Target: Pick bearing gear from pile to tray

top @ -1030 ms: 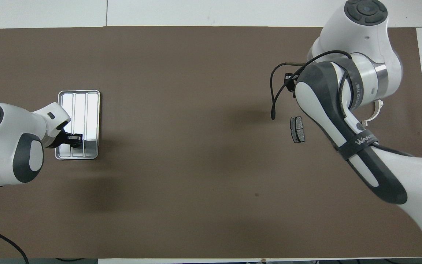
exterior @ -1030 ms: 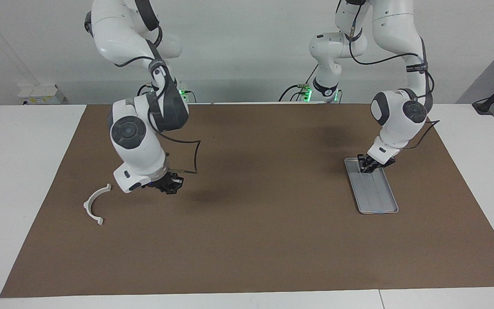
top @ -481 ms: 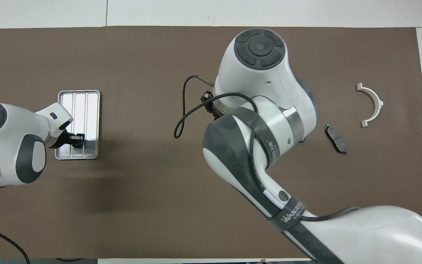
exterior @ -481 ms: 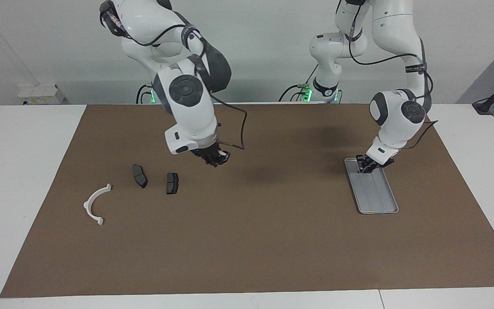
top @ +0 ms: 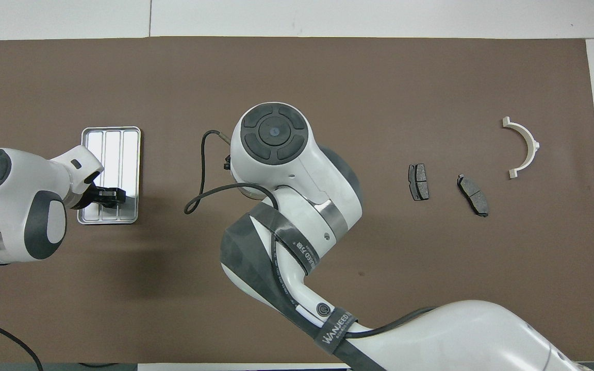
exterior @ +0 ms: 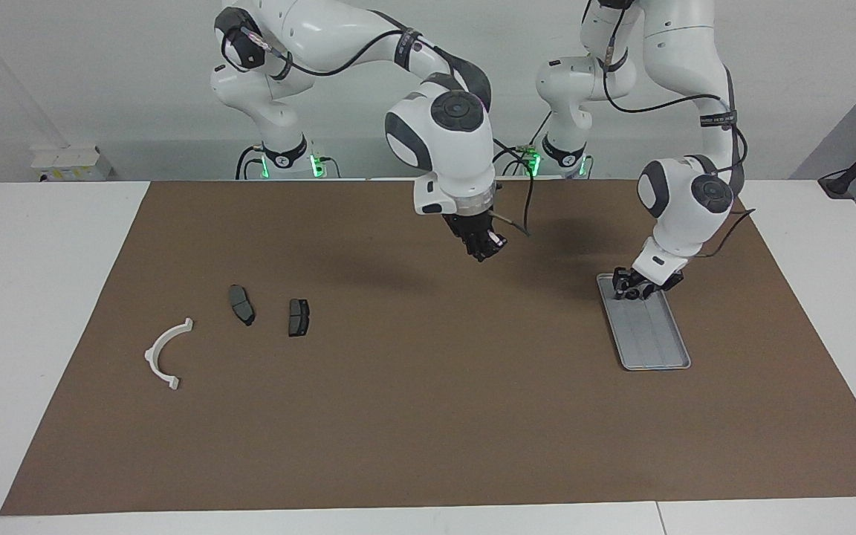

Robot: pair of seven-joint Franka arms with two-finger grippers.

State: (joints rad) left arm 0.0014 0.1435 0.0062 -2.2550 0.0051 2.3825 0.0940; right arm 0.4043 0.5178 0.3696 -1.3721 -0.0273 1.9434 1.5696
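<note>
The tray [exterior: 645, 324] lay at the left arm's end of the mat, the pile's two dark plates [exterior: 299, 317] and white bracket [exterior: 166, 354] well apart at the right arm's end. Your left gripper [exterior: 631, 288] sat low over the tray's nearer end; you likely were releasing there, though I couldn't tell its jaws. Your right gripper [exterior: 484, 247], partly closed, had swung from the pile to mid-mat; whether it carried anything was unclear.

Silver ridged tray [exterior: 655, 338] is lying flat toward the left arm's end; white half-ring [exterior: 164, 355] and two grey plates [exterior: 241, 305] are sitting well apart from it
</note>
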